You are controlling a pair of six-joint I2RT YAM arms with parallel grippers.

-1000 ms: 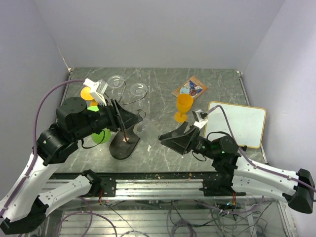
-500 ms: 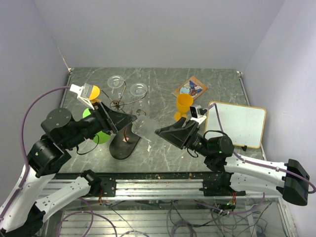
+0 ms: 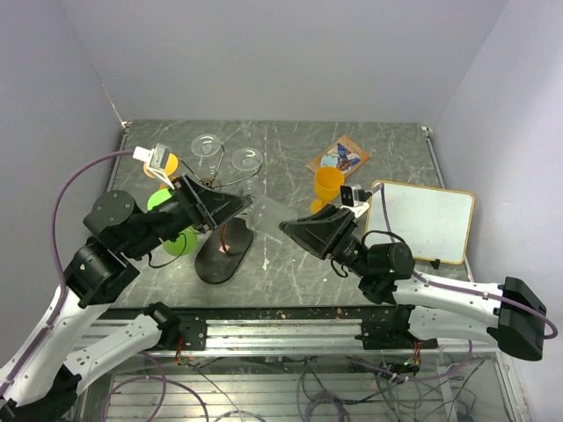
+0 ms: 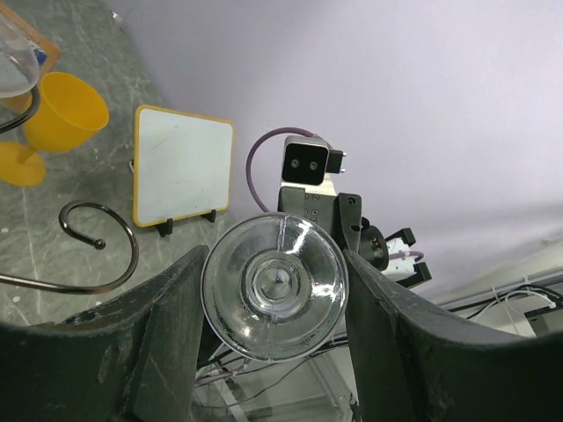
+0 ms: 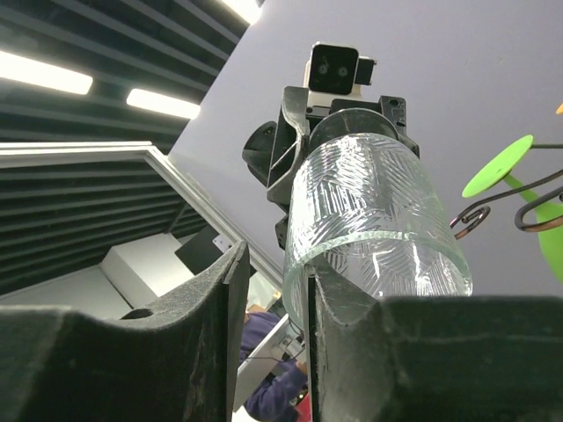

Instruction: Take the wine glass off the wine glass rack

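The clear ribbed wine glass (image 3: 266, 216) hangs sideways in the air between my two grippers, beside the copper wire wine glass rack (image 3: 211, 186). My left gripper (image 3: 244, 207) is shut on the glass's round foot (image 4: 274, 286), which fills the space between both fingers. My right gripper (image 3: 287, 229) straddles the bowl's rim (image 5: 374, 224). One finger is inside the bowl and the other (image 5: 230, 290) is outside, with a narrow gap to the glass wall.
The rack's dark oval base (image 3: 220, 257) lies below the glass, and its scroll arms (image 4: 106, 255) carry clear, orange and green glasses (image 3: 182, 241). A yellow goblet (image 3: 327, 186), a whiteboard (image 3: 422, 220) and a printed packet (image 3: 339, 158) are on the right.
My right gripper's jaws have narrowed around the glass rim, and that arm has shifted slightly. The left arm has risen slightly and turned, still holding the glass by its foot.
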